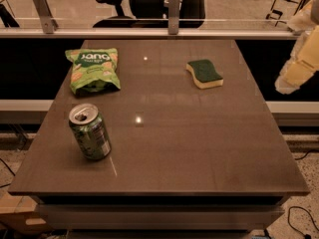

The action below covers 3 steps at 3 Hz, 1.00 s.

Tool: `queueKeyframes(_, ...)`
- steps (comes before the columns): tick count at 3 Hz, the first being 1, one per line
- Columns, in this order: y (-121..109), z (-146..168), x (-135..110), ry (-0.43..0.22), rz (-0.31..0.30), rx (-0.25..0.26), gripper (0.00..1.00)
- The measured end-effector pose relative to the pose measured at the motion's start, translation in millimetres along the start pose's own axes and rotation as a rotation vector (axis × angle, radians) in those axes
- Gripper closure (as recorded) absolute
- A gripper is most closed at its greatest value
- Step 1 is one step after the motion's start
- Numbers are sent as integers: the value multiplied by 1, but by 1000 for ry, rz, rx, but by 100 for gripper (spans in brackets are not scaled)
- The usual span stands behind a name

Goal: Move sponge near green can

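Note:
The sponge (pixel 205 72), dark green on top over pale yellow foam, lies flat on the brown table (pixel 199 148) at the back right. The green can (pixel 90 131) stands upright near the front left, its silver top opened. My gripper (pixel 288 85) is the lower end of the pale arm (pixel 303 59) at the right edge of the camera view. It hangs off the table's right side, to the right of the sponge and apart from it, holding nothing that I can see.
A puffed-up green snack bag (pixel 93 69) with white lettering lies at the back left, behind the can. A rail with metal posts (pixel 173 9) runs behind the table, with an office chair (pixel 144 1) beyond it. The table's right edge is close to the arm.

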<state>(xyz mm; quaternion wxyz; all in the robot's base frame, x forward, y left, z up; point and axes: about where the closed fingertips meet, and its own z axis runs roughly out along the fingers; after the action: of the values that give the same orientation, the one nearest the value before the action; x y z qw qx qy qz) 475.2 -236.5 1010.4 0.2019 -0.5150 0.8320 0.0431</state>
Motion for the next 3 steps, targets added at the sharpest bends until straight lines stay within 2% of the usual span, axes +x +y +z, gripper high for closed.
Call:
queueKeyframes(1,-23,-14,-17,-68,131,30,0)
queueKeyframes(2,-23,-14,-17,-68,131,31,0)
queueKeyframes(3,-27,-12,-21,-107,211,39,0)
